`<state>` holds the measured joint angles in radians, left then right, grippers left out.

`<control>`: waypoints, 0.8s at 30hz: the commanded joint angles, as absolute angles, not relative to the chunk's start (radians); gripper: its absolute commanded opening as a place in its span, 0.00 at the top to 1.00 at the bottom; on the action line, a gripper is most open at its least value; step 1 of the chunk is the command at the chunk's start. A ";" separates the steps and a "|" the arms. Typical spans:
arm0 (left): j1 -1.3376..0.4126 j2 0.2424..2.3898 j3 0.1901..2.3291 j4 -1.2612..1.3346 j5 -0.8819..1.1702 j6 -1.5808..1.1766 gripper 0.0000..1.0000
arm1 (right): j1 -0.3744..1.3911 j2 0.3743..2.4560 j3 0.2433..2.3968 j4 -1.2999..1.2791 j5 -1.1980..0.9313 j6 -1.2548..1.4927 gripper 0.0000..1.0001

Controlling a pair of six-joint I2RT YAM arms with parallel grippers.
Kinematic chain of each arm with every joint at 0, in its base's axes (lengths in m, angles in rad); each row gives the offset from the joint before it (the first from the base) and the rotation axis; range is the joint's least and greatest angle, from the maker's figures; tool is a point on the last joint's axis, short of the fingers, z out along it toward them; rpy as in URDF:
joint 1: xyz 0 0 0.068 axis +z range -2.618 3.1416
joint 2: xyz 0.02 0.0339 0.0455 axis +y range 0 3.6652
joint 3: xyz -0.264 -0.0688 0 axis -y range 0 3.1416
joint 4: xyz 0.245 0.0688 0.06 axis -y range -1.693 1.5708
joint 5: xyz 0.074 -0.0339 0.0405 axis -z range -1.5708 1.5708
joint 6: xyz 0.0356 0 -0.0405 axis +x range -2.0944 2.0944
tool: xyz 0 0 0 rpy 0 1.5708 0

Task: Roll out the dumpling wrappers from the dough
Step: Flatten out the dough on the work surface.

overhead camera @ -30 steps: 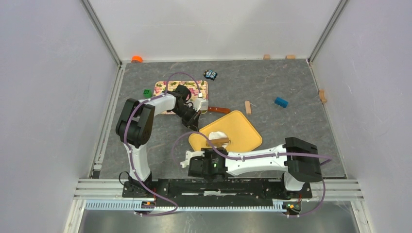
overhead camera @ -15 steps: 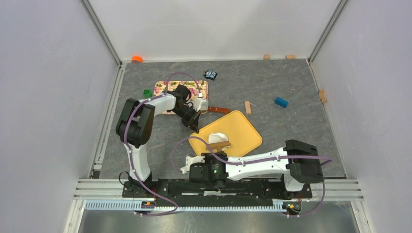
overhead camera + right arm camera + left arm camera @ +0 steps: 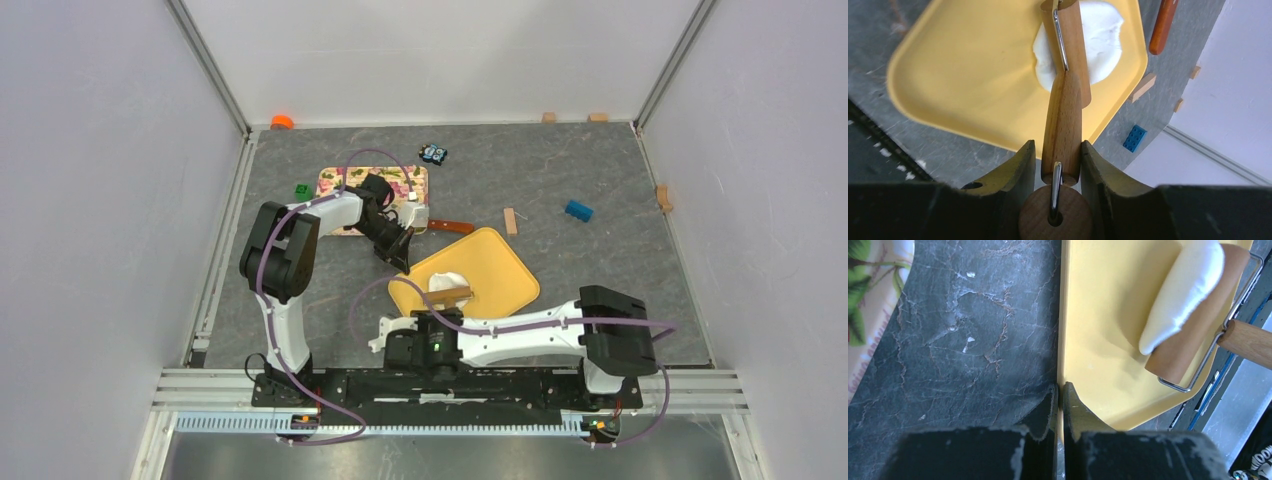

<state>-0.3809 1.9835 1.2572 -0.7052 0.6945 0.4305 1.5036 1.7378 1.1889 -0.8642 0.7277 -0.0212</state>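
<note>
My right end effector is clamped on the handle of the roller, which rests on the dough on the yellow board. My left end effector, pinched together on the board's rim, should pin it while I press evenly.

The dough is lying on the tray, under the roller. The left hand is pinching the tray's left edge; the right hand is gripping the roller's handle off its near edge.
</note>
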 commanded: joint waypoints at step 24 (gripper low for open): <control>-0.378 2.042 1.236 -0.709 0.578 0.428 0.98 | 1.594 1.742 1.068 -0.865 0.390 0.137 1.00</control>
